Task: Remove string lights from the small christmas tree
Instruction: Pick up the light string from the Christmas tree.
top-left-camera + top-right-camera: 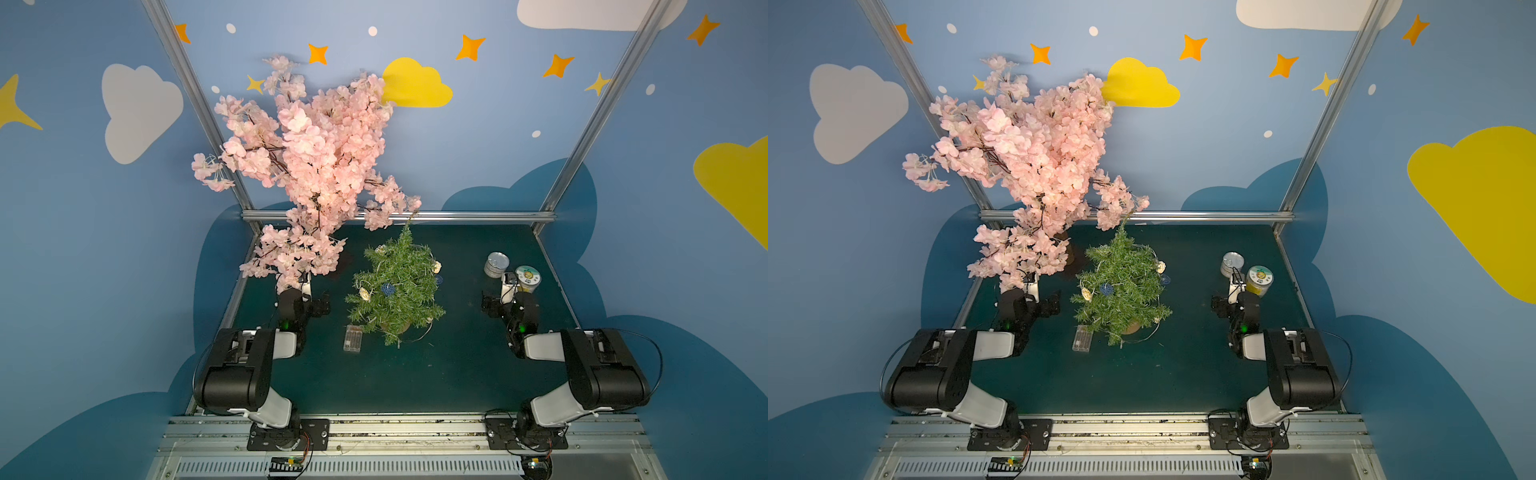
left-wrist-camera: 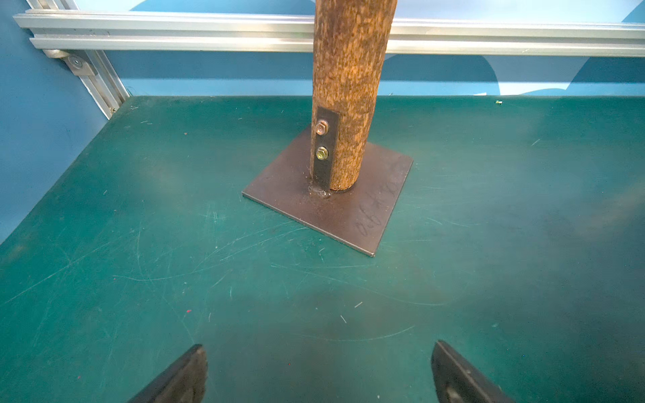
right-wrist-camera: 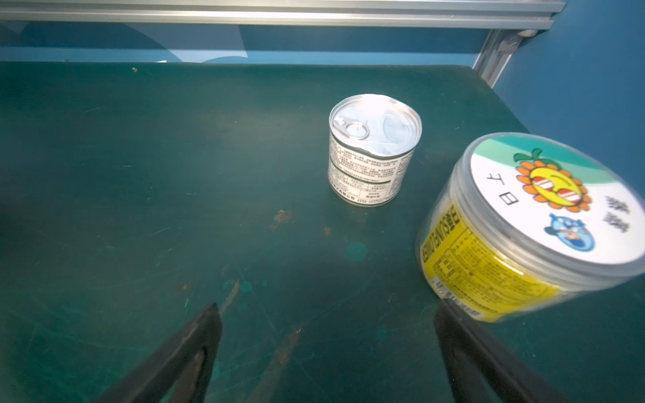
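The small christmas tree (image 1: 397, 286) (image 1: 1121, 291) stands mid-table in a tan pot (image 1: 395, 326). The string lights (image 1: 364, 295) (image 1: 1087, 293) wind round its branches, with cream balls and blue ornaments (image 1: 388, 289). Their clear battery box (image 1: 353, 338) (image 1: 1081, 338) lies on the mat at the pot's left. My left gripper (image 1: 322, 305) (image 2: 319, 345) hovers open to the left of the tree, holding nothing. On the tree's right, farther off, my right gripper (image 1: 490, 305) (image 3: 327, 304) is open and empty too. Neither wrist view shows the tree or the lights.
A tall pink blossom tree (image 1: 307, 166) rises at the back left, its trunk (image 2: 349, 94) bolted to a metal base plate (image 2: 328, 206). A tin can (image 1: 496, 264) (image 3: 373, 150) and a yellow-labelled jar (image 1: 528, 279) (image 3: 523, 226) stand just beyond the right gripper. An aluminium rail (image 1: 399, 216) bounds the back.
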Tool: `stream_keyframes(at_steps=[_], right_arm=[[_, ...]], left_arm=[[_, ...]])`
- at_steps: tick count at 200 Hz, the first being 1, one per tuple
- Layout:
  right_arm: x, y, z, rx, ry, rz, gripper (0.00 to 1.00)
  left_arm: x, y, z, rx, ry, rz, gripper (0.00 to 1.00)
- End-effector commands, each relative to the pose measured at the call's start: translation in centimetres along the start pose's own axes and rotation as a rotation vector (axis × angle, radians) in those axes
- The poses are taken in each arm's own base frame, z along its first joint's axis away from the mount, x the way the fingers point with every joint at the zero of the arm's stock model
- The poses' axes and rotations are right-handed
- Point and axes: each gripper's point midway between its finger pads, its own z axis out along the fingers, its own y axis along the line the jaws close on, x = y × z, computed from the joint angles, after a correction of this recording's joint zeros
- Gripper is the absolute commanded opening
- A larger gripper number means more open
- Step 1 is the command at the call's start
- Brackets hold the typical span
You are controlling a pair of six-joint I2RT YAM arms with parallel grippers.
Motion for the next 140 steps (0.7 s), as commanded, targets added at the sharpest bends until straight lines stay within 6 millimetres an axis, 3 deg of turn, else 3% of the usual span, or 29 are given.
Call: stream_keyframes(at_steps=[1,11,24,31,42,58,81,96,140], right_arm=[[-1.3,0.0,0.2,-0.025,-0.023,0.019,0.96],[-1.5,0.0,0.1,-0.025,-0.019,0.018,0.96],[-3.2,0.4,-0.2,-0.01,-0.02,-0.014,0.96],[-2.8,0.3,-0.5,0.02,0.082,-0.008,0.96],[-4.7,0.4,-1.0,0.038,0.187,0.077,0.96],[-7.0,2.5,-2.1,-0.055,0.273,0.117,0.96],[-9.6,6.9,-4.8,-0.21,0.295,0.041,0.96],[-11.0,9.2,-7.1,-0.295,0.298,0.009,0.96],[-14.1,14.0,-14.7,-0.496,0.272,-0.019,0.92]], left_arm=[[-1.7,0.6,-0.5,-0.038,-0.039,-0.003,1.0],[-2.6,1.3,-0.9,-0.082,-0.025,-0.009,1.0],[-3.5,2.3,-1.8,-0.156,0.08,-0.091,1.0],[-3.9,2.7,-2.5,-0.188,0.157,-0.135,1.0],[-4.9,2.8,-3.4,-0.21,0.22,-0.183,1.0],[-6.4,1.2,-4.7,-0.147,0.246,-0.223,1.0],[-7.7,-1.9,-7.3,-0.048,0.277,-0.252,1.0],[-8.1,-4.1,-9.2,0.024,0.31,-0.244,1.0],[-8.4,-8.1,-14.6,0.162,0.365,-0.238,1.0]])
